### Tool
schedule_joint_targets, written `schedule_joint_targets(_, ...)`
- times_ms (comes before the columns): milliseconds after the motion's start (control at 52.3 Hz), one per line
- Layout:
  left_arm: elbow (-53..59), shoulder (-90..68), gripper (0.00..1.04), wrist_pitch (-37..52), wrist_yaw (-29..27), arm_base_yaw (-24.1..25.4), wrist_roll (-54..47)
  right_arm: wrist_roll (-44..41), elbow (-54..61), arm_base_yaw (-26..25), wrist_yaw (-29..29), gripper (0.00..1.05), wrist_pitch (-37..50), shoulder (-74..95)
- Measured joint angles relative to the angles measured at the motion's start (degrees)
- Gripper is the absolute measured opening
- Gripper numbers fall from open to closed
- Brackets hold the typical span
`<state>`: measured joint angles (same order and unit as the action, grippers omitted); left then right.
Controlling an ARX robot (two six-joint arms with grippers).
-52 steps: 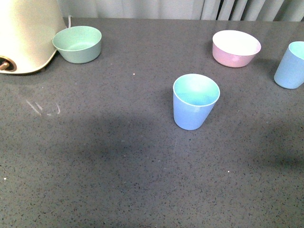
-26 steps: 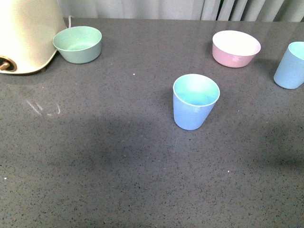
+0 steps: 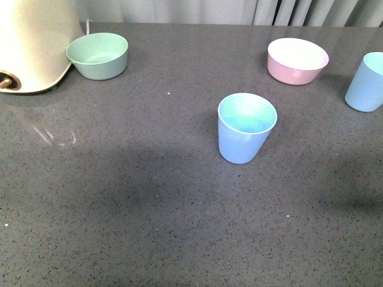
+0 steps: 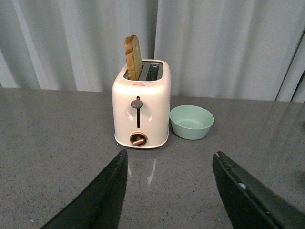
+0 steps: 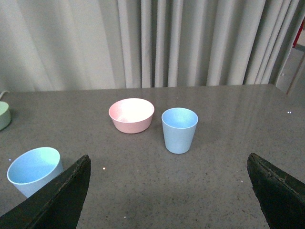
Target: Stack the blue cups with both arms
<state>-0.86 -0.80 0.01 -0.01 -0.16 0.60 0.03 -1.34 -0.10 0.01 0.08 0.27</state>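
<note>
On the grey speckled stone countertop (image 3: pixel 149 209), largest first.

1. Cream two-slot toaster (image 4: pixel 141 109): parked at the far left, clear of my working lane.
2. Left gripper (image 4: pixel 170 155) and right gripper (image 5: pixel 167 162): the left about half open, the right spread wide, both empty, held back from the cups, neither committed to one.
3. Pale green round bowl (image 3: pixel 98 55), just beside the toaster, and pink round bowl (image 3: pixel 297 60), far right: bystanders.
4. Two light-blue tapered plastic cups, upright, mouths up, well apart: central cup (image 3: pixel 245 128) and right-edge cup (image 3: pixel 366 82), the latter near the pink bowl. I judge this spacing leaves one per arm, ready for nesting.
</note>
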Motion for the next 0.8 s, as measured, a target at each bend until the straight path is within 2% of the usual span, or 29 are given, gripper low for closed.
schedule_joint_targets(96,0.0,0.0,0.81,0.0,0.0,0.0,0.0,0.0,0.0,0.0,-0.02,0.96,0.0,0.0)
schedule_joint_targets(210,0.0,0.0,0.98,0.0,0.0,0.0,-0.13,0.0,0.0,0.0,-0.02,0.96,0.0,0.0)
schedule_joint_targets(344,0.0,0.0,0.96,0.0,0.0,0.0,-0.13,0.0,-0.02,0.0,-0.02,0.96,-0.02,0.02)
schedule_joint_targets(363,0.0,0.0,0.96,0.0,0.0,0.0,-0.13,0.98,-0.39,-0.15,-0.52,0.96,-1.33,0.74)
schedule_joint_targets(421,0.0,0.0,0.96,0.0,0.0,0.0,-0.13,6.08,-5.57,-3.82,-6.03,0.96,-14.4,8.76)
schedule_joint_targets(478,0.0,0.0,0.96,0.0,0.02,0.0,-0.13,7.23,-7.5,-7.3,-9.64,0.96,-17.22,13.46)
schedule_joint_targets(593,0.0,0.0,0.96,0.0,0.02,0.0,-0.13,5.18,-12.24,-17.38,-18.71,0.96,-13.88,23.89)
schedule_joint_targets(670,0.0,0.0,0.96,0.0,0.0,0.0,-0.13,0.26,-17.25,-23.65,-24.7,0.96,-10.84,31.93)
schedule_joint_targets(803,0.0,0.0,0.96,0.0,0.0,0.0,-0.13,-11.74,-25.22,-29.46,-27.58,0.96,-7.19,46.77)
